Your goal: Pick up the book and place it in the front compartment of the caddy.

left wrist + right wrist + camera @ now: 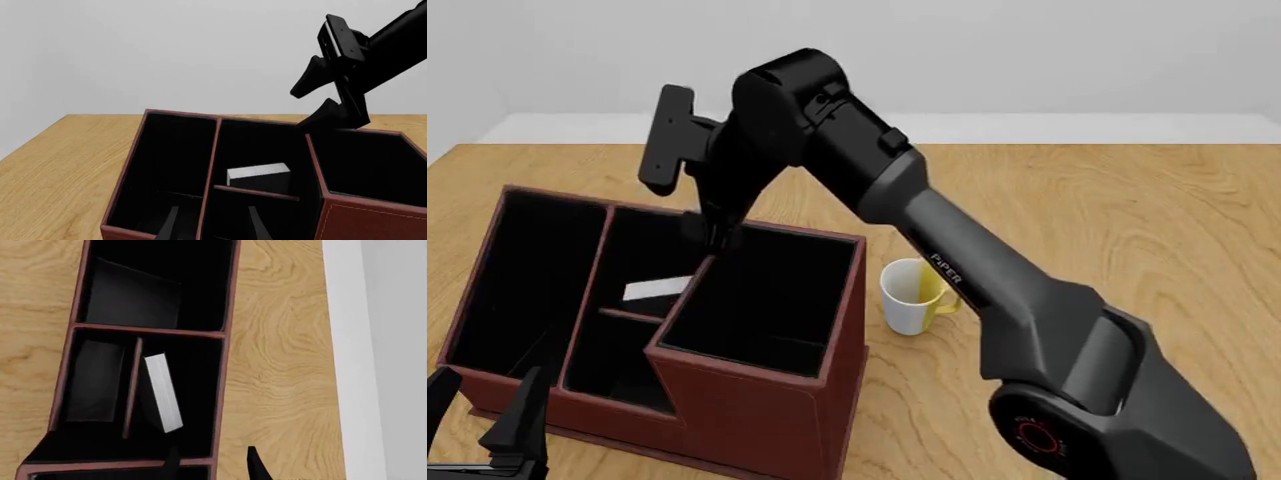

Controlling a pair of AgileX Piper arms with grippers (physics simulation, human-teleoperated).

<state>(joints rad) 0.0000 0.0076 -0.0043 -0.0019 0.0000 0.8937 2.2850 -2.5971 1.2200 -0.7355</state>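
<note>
The dark reddish-brown caddy (761, 400) stands at the left of the table. The white book (657, 289) rests tilted inside the back compartment (647, 250), the longer cell of the middle strip, close to the short cross divider (627, 316). It also shows in the left wrist view (259, 175) and the right wrist view (163, 392). My right gripper (718, 232) hangs open and empty above the caddy's far rim, over that cell; it also shows in the left wrist view (303, 107). My left gripper (481, 425) is open and empty at the caddy's near left corner.
A white-and-yellow mug (910, 295) stands on the wooden table (1094, 220) just right of the caddy. The taller-walled big cell (767, 300) rises on the caddy's right side. The right arm stretches over the mug and the tall cell.
</note>
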